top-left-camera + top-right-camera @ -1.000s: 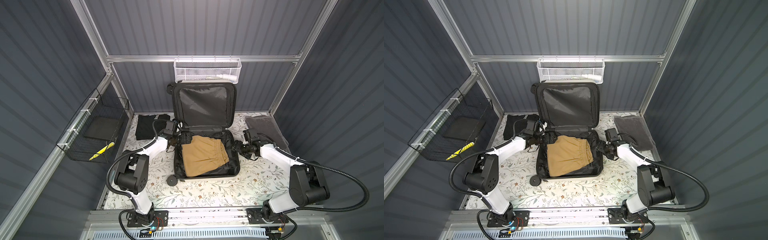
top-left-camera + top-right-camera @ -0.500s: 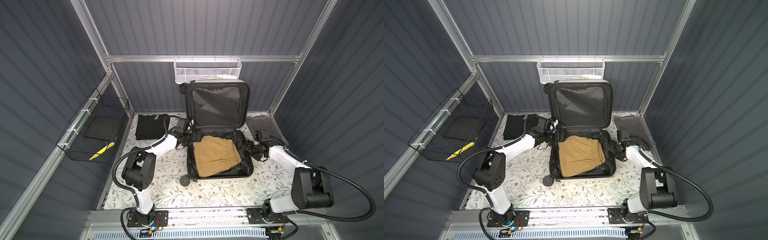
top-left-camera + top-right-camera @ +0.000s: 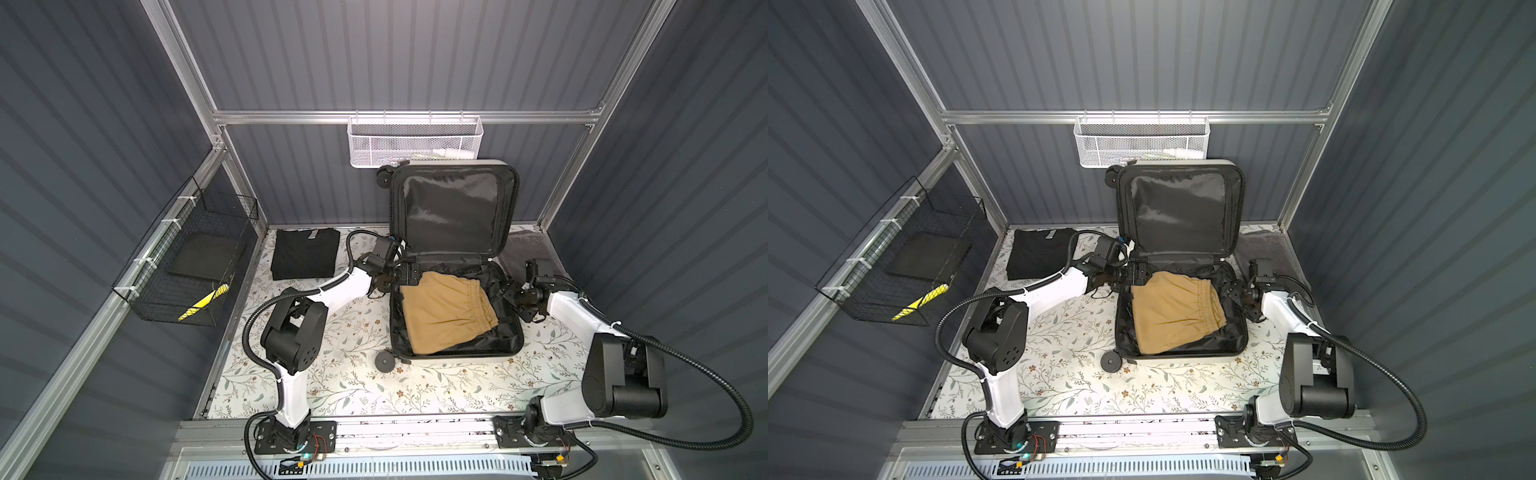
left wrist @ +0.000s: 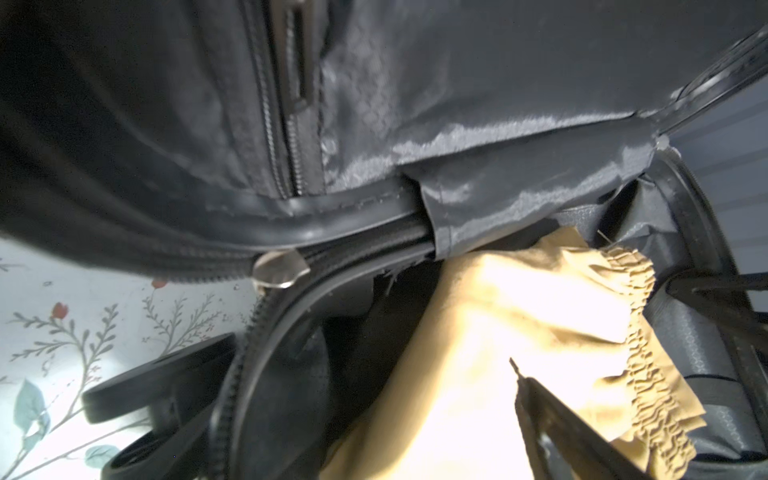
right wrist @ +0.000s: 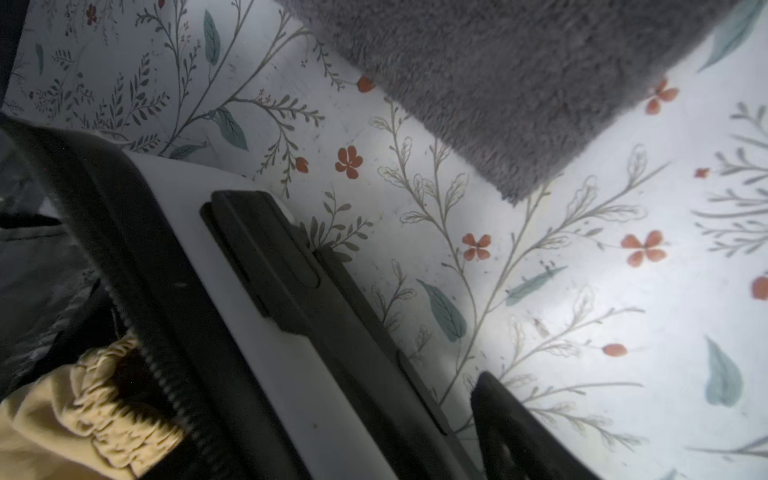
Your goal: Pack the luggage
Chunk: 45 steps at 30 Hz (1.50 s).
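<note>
The luggage (image 3: 455, 356) (image 3: 1183, 357) lies open on the floral table, its black-lined lid (image 3: 453, 212) standing upright against the back wall. Tan shorts (image 3: 446, 309) (image 4: 519, 316) (image 5: 62, 415) rest in its base. My left gripper (image 3: 409, 274) (image 3: 1140, 274) is open at the base's rear left corner, by the hinge; one finger (image 4: 552, 419) hangs over the shorts. My right gripper (image 3: 505, 293) (image 3: 1231, 291) is open across the right wall; its outer finger (image 5: 511, 424) stands beside the black handle (image 5: 291, 270), a strip of table showing between them. Its inner finger reaches over the base.
A folded black shirt (image 3: 305, 253) lies at the back left and a grey towel (image 3: 523, 249) (image 5: 498, 83) at the back right. A white mesh basket (image 3: 415, 141) hangs on the back wall above the lid. A black wire basket (image 3: 187, 266) hangs on the left wall.
The luggage has slid to the right across the table, with both grippers staying at its sides. Its lid now stands below the mesh basket's right half.
</note>
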### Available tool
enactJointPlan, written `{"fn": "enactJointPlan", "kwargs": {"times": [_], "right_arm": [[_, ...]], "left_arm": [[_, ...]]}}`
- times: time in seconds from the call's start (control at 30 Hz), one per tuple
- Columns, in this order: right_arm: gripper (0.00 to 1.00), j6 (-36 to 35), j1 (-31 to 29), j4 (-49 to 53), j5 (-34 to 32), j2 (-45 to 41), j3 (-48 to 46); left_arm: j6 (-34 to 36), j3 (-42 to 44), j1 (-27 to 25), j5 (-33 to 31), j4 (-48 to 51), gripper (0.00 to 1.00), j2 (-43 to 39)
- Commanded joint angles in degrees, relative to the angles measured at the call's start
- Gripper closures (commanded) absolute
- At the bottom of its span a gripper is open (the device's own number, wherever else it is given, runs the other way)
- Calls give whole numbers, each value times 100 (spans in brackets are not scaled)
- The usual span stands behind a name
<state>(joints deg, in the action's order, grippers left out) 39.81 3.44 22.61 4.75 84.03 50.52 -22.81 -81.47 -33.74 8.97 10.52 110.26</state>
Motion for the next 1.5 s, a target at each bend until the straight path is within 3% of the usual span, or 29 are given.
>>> {"fn": "enactJointPlan", "kwargs": {"times": [0.0, 0.4, 0.7, 0.77, 0.9, 1.13, 1.27, 1.47], "right_arm": [[20, -43, 22, 157, 63, -87, 62], [14, -125, 109, 524, 568, -721, 615], [14, -23, 124, 543, 1390, -1218, 1195], [15, 0, -1, 457, 1729, -1320, 1214], [15, -93, -599, 344, 1799, -1491, 1173], [15, -133, -2189, 3, 1548, -1640, 747], [16, -49, -2864, -356, 1538, -1580, 483], [17, 118, -3350, -771, 1522, -1478, 215]], "left_arm": [[21, -199, -19, -48, 72, 0, -120], [233, 458, 206, -568, 715, 0, -1436], [86, 1063, 1122, -1198, 1333, 0, -2347], [91, 979, 1389, -1359, 1605, 0, -2184], [366, 644, 1647, -1759, 1993, 0, -1590], [756, 100, 1852, -2644, 2297, 3, -579], [1013, -236, 1887, -3023, 2302, 11, -158], [1276, -628, 1888, -3309, 2275, 28, 426]]}}
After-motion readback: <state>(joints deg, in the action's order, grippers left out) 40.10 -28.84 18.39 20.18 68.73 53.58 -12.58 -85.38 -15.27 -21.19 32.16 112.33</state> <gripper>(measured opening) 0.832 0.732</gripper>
